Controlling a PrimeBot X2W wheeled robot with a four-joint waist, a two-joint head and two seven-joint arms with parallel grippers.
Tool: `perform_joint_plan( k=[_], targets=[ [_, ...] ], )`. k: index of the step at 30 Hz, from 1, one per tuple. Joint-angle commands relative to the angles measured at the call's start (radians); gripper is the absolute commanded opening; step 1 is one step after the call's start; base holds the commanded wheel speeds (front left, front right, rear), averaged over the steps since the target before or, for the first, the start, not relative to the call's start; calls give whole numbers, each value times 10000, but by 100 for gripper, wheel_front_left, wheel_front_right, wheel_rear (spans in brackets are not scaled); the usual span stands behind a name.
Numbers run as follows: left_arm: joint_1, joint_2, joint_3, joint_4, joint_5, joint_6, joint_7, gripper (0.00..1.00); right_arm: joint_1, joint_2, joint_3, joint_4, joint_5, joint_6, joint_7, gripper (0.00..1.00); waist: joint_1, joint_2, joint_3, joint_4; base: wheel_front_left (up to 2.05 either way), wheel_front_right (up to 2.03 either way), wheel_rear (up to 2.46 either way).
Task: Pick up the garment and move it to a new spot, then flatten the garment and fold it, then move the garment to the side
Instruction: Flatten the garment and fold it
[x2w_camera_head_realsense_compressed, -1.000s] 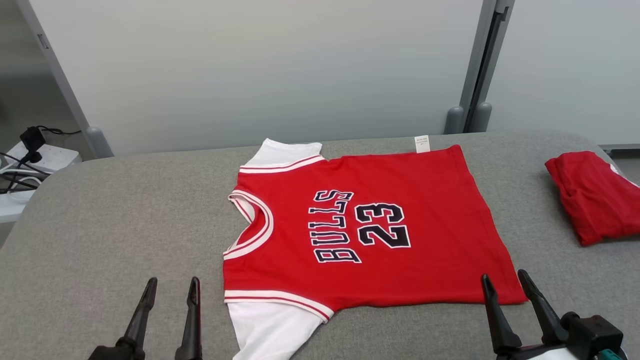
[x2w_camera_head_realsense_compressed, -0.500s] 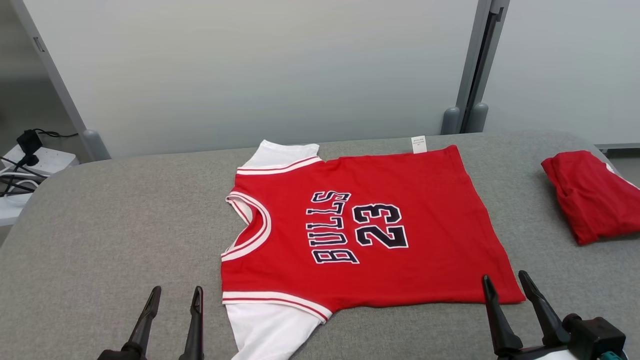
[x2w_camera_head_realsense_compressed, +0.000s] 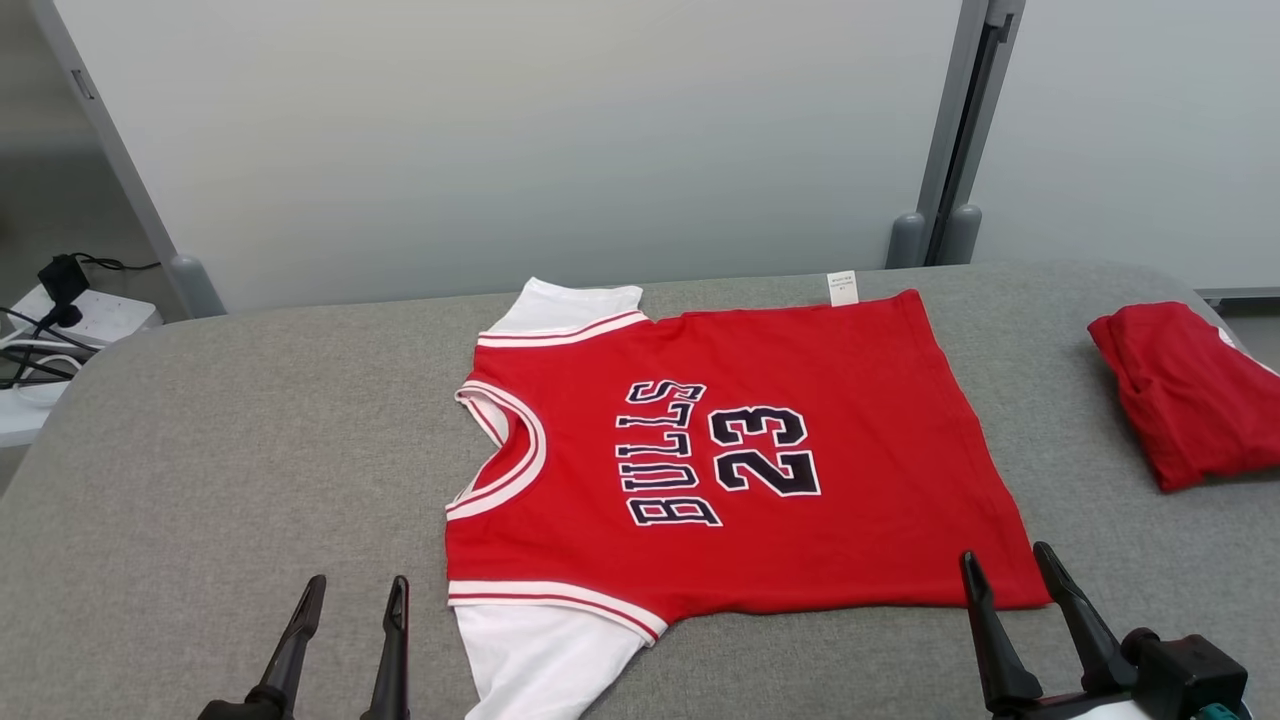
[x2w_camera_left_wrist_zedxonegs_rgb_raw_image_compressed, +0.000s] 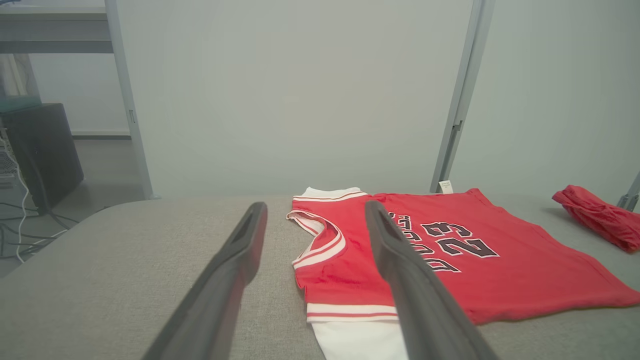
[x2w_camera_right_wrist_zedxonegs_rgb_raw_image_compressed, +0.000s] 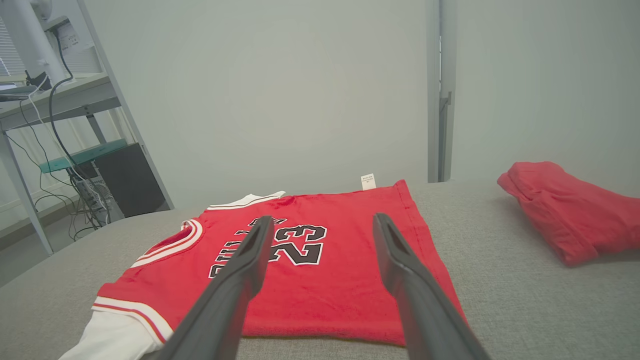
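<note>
Nearest us, left pincer (x2w_camera_head_realsense_compressed: 359, 580) and right pincer (x2w_camera_head_realsense_compressed: 1004, 551) both gape wide and empty over the grey desk (x2w_camera_head_realsense_compressed: 250, 420), red jersey (x2w_camera_head_realsense_compressed: 860, 400) lying flat mid-desk just beyond them, folded red garment (x2w_camera_head_realsense_compressed: 1180, 390) far right.

Pale matte partition panels (x2w_camera_head_realsense_compressed: 520, 140) stand behind the grey fabric-covered counter (x2w_camera_head_realsense_compressed: 230, 420), joined by grey metal posts (x2w_camera_head_realsense_compressed: 960, 130). To the left, a white power strip (x2w_camera_head_realsense_compressed: 100, 315) trails black cables. A dark box (x2w_camera_right_wrist_zedxonegs_rgb_raw_image_compressed: 127, 177) sits beneath a metal-framed desk (x2w_camera_right_wrist_zedxonegs_rgb_raw_image_compressed: 60, 97). The light is soft and even.
</note>
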Motion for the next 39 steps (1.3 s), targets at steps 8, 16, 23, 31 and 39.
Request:
perform_joint_plan(
  k=[8, 16, 23, 31, 39],
  targets=[
    [-361, 1, 292, -339, -67, -69, -49, 100, -195, -105, 227, -319, 38, -27, -61, 100, 0, 0, 7, 97, 0, 0, 0],
    [-368, 1, 253, -344, -70, -84, -49, 100, -194, -138, 228, -317, 106, -27, -61, 100, 0, 0, -1, 172, 0, 0, 0],
    [-348, 1, 192, -220, -56, -150, -49, 100, -230, -143, 314, -308, 144, -27, -61, 100, 0, 0, 66, 200, 0, 0, 0],
    [-463, 1, -979, 2619, -762, -238, 154, 100, -295, -172, 428, -265, 234, -27, -61, 100, 0, 0, 262, 261, 0, 0, 0],
    [-1296, 1, -1677, 4135, -1544, -69, 768, 100, -396, -215, 620, -196, 391, -27, -61, 100, 0, 0, 515, 313, 0, 0, 0]
  ],
)
